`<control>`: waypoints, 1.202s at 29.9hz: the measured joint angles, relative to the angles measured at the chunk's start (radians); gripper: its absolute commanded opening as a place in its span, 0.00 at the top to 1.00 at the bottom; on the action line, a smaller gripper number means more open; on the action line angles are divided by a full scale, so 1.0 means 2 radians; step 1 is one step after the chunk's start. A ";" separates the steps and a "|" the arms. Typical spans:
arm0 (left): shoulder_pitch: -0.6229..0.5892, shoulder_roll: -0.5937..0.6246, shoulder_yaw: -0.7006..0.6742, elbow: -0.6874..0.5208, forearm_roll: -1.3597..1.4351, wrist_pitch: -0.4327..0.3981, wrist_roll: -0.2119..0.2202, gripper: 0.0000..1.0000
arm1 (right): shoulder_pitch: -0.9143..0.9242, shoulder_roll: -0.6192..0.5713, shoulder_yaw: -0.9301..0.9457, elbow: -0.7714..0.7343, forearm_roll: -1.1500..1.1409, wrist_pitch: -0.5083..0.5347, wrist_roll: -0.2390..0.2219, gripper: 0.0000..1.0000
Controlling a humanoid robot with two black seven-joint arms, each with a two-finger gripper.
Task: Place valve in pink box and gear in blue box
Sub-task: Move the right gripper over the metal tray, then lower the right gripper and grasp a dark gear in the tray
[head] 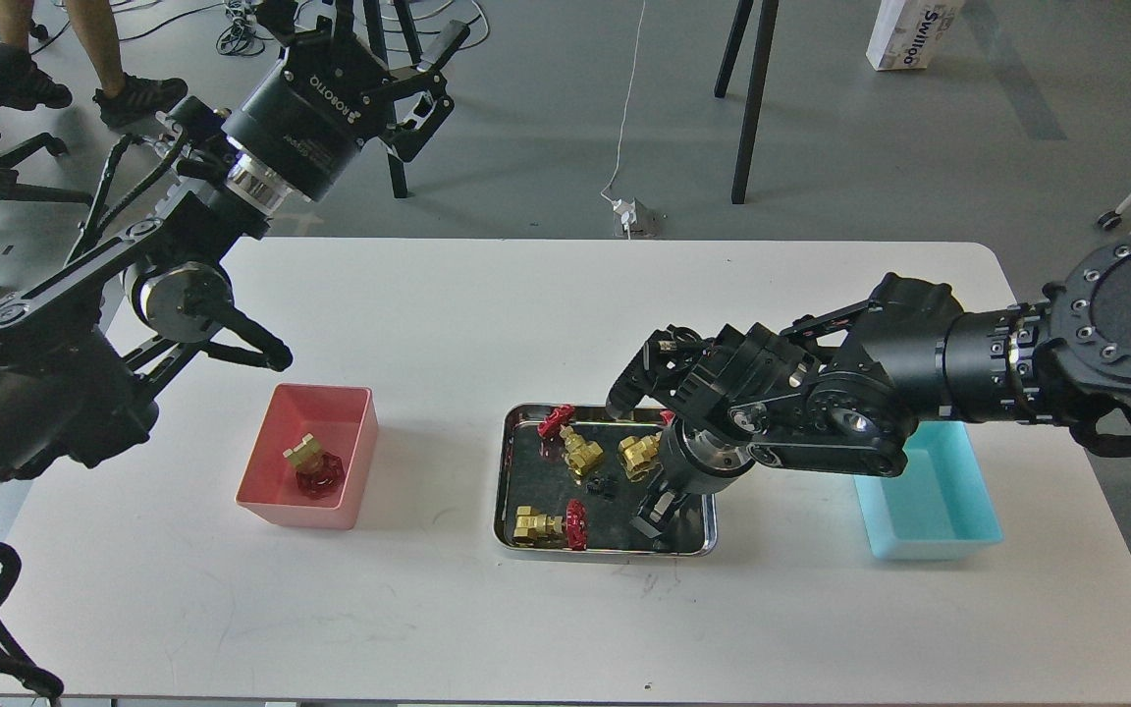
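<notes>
One brass valve point(313, 462) with a red handwheel lies in the pink box point(354, 432) at the left. Three more valves lie in the steel tray point(505, 481): one at the back left point(577, 452), one at the back middle point(639, 455), one at the front left point(546, 525). Two tiny black gears show in the tray's middle. My right gripper point(653, 515) points down into the tray's front right part, where it hides what lies under it; its fingers are dark and cannot be told apart. The blue box point(929, 516) at the right is partly covered by my right arm. My left gripper point(433, 79) is open and empty, high above the table's far left.
The tray stands in the middle of the white table point(487, 314), between the two boxes. Black chair and stand legs point(747, 98), a cable and a white carton point(909, 34) are on the floor behind. A person's legs point(104, 59) show at the top left.
</notes>
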 measured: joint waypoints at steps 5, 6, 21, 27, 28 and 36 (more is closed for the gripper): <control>0.001 -0.003 0.000 0.000 0.001 0.000 0.000 0.16 | -0.011 0.000 0.001 -0.010 0.000 0.000 0.000 0.39; 0.001 -0.004 0.000 0.000 0.001 0.000 0.000 0.15 | -0.012 0.000 0.001 -0.012 0.000 0.000 0.000 0.39; 0.005 -0.006 0.001 0.001 0.002 0.000 0.000 0.14 | -0.021 0.000 0.006 -0.025 0.004 0.000 0.002 0.41; 0.007 -0.006 0.001 0.001 0.002 0.000 0.000 0.14 | -0.018 0.000 0.008 -0.022 0.007 0.000 0.006 0.41; 0.007 -0.006 0.001 0.001 0.002 0.000 0.000 0.14 | -0.018 0.000 0.008 -0.021 0.007 0.000 0.007 0.41; 0.007 -0.006 0.001 0.001 0.002 0.000 0.000 0.14 | -0.028 0.000 0.015 -0.021 0.007 0.000 0.008 0.42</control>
